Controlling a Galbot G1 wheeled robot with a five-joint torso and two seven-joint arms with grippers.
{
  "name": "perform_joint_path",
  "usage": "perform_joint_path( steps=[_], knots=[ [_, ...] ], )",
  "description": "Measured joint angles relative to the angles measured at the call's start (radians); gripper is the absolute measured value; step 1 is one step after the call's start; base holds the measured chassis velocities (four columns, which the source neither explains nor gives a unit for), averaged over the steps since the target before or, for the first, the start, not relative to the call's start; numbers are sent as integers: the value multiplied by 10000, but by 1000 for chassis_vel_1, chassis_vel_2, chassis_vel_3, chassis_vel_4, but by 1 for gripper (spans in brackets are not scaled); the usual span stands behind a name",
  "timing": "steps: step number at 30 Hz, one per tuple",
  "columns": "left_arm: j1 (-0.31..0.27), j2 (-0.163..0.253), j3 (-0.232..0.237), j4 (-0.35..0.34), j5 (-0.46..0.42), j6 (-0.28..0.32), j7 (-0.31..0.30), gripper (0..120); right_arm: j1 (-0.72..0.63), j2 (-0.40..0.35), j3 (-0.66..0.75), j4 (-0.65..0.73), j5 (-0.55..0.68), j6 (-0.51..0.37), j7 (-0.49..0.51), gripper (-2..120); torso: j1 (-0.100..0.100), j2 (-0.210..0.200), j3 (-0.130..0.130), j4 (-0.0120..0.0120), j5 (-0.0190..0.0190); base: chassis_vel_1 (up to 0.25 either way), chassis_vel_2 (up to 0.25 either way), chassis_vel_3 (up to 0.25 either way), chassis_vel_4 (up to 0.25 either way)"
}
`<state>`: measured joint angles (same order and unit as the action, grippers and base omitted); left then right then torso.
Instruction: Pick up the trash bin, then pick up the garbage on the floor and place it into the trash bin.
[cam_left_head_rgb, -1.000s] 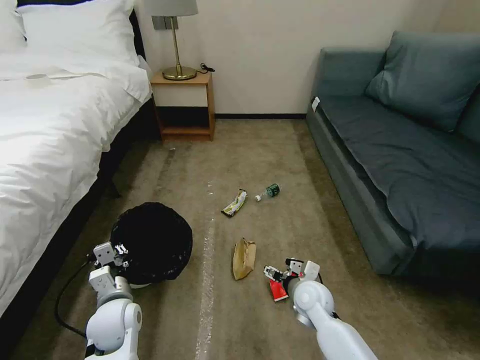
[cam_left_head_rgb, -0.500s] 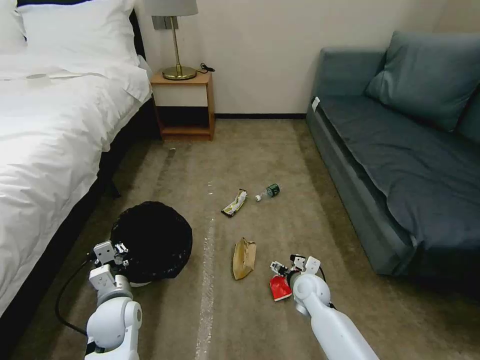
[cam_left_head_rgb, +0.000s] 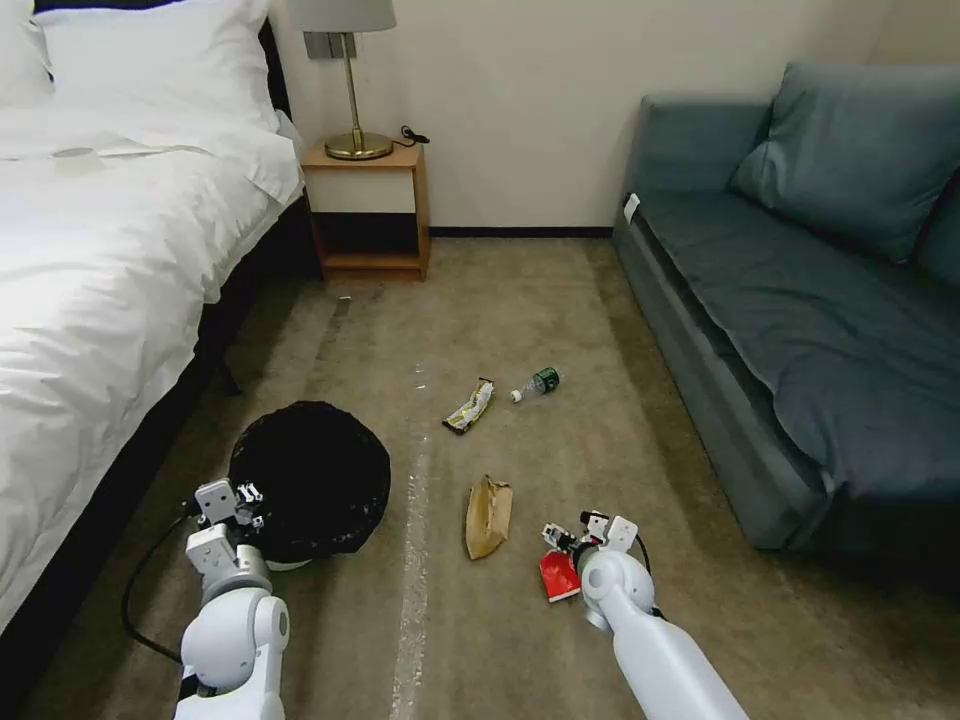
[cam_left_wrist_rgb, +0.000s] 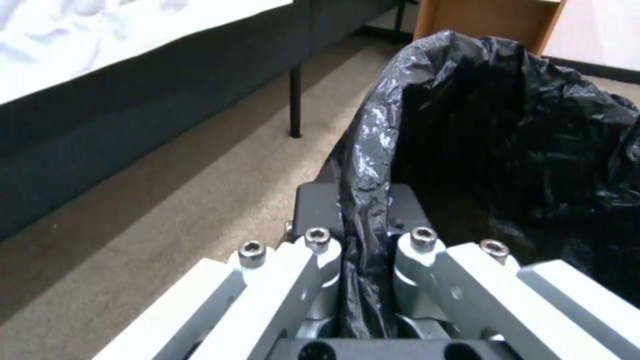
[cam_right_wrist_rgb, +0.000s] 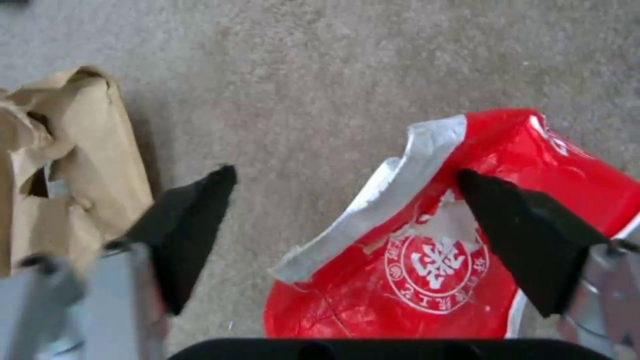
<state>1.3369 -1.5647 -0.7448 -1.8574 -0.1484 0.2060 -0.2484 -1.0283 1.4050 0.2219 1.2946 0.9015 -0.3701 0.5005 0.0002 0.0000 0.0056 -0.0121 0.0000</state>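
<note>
Left claw (cam_left_wrist_rgb: 363, 240) pinching trash bin (cam_left_head_rgb: 310, 480) liner rim, lower left of frame. Right claw (cam_right_wrist_rgb: 347, 235) spread over red snack packet (cam_right_wrist_rgb: 467, 240), lower centre, one tip above packet, other on bare floor. Risk: off-centre closure pushes slick packet away; thin liner could slip from left claw.

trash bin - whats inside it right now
The trash bin, its rim gripped by the left gripper, shows only its black liner bag. No litter is visible, though the dark bottom can't be made out.
</note>
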Motion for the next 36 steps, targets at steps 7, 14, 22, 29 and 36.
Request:
perform_joint_path(
  steps=[7,14,22,29,36],
  knots=[
    [5,46,-11,-67,-60,6,-9,5,-83,117,78,-147,-426,290,-224,61,0,0,-1,-1,0,0,0,0,0],
    [18,75,-22,-69,-90,7,-24,5,-199,169,144,-147,-721,457,-347,34,0,0,0,0,0,0,0,0,0],
    [-65,79,-3,34,-138,13,-41,5,-332,181,172,-80,-1017,635,-427,6,0,0,0,0,0,0,0,0,0],
    [-145,45,55,160,-142,13,-51,5,-384,188,182,-20,-1232,752,-474,0,1,0,0,0,0,0,0,0,0],
    [-220,20,155,354,-166,13,-55,5,-474,96,215,247,-1698,1090,-565,0,0,0,0,0,1,0,0,0,0]
  ],
)
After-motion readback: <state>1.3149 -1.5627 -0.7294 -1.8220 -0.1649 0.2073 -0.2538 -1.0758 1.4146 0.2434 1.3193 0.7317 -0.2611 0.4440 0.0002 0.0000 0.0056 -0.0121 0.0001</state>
